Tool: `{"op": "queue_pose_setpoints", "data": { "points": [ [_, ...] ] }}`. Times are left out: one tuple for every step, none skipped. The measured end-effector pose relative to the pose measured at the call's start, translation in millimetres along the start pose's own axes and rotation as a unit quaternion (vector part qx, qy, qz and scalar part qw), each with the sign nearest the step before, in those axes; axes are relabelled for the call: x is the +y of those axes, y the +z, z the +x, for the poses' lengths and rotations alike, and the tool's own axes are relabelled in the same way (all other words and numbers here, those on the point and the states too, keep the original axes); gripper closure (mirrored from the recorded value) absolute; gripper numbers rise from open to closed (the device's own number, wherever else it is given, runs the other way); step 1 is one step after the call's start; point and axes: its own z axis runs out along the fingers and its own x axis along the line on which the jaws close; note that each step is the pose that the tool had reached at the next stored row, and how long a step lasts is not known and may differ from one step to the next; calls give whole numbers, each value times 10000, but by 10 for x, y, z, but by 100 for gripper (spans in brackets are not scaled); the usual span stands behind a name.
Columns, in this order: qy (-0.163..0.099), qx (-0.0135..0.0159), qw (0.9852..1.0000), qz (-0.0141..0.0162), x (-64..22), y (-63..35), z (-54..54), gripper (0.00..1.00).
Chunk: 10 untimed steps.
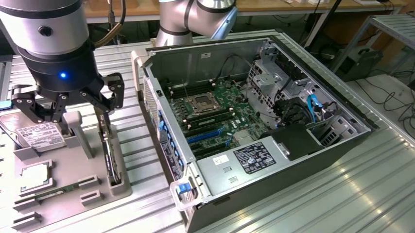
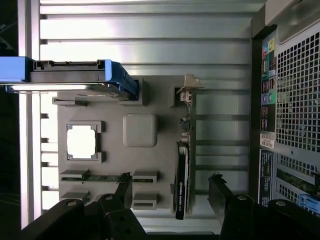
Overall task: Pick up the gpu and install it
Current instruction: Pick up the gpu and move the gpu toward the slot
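**Wide pincer poised over the upright graphics card**

In the exterior view the pincer is seen at about ten o'clock of the scene, hung from the arm above a grey tray. Its jaws are spread wide and nothing is gripped between them. The graphics card is stood on its long edge in a slot of that tray. It is found at roughly five o'clock from the pincer and lower than it, and no contact between the two can be made out. An open computer case is set at three o'clock of the tray, just beside it, with its motherboard exposed. A hard drive is held in the tray at about eight o'clock from the pincer.

In the wrist view the graphics card is seen from above as a thin dark strip, with its silver bracket at the end farther from the pincer. The card is flanked by the two fingers, one on each side, and is touched by neither. It is placed somewhat nearer the finger on the computer case's side. On the tray a processor chip, a memory stick and the hard drive in its blue carrier are also seated, all well apart from the card.
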Motion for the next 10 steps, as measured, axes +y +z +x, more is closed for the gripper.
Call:
{"op": "queue_pose_setpoints", "data": {
  "points": [
    [0, 16, 10000, -1, -1, 7, -1, 28],
    [1, 23, 10000, -1, -1, 12, -1, 28],
    [1, 24, 10000, 0, -2, 13, -1, 28],
    [1, 27, 10000, -1, -2, 19, -2, 28],
    [1, 27, 10000, 0, -2, 22, -2, 28],
    [1, 28, 10000, 0, -3, 26, -2, 28],
    [1, 28, 10000, 0, -3, 28, -2, 28],
    [1, 29, 10000, 0, -3, 30, -2, 28],
    [1, 28, 10000, 0, -3, 32, -2, 28],
    [1, 28, 10000, 0, -3, 34, -3, 28]
  ]
}}
